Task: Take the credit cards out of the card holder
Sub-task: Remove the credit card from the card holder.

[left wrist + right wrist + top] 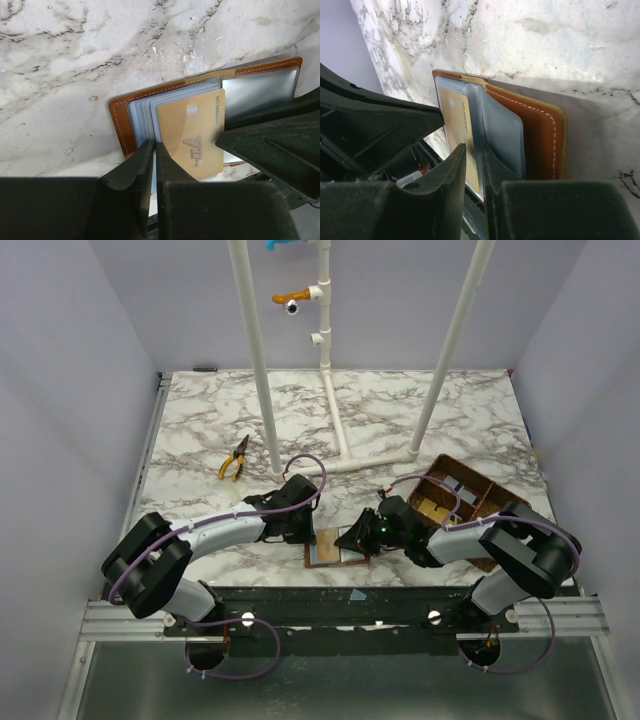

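Observation:
The brown leather card holder (335, 550) lies open near the table's front edge, with its blue-grey clear pockets (142, 117) fanned out. A yellowish credit card (192, 135) marked VIP sticks partway out of the pockets. My left gripper (154, 156) is shut on the edge of a clear pocket on the holder's left half (120, 125). My right gripper (474, 160) is closing on the yellowish card (455, 120) beside a clear pocket (502, 135). Its dark body (275, 145) shows in the left wrist view. No other cards show.
A brown woven divided basket (455, 495) stands at the right, just behind my right arm. Yellow-handled pliers (235, 458) lie at the left middle. White pipe posts (255, 350) rise from the table behind the arms. The table's front edge is right in front of the holder.

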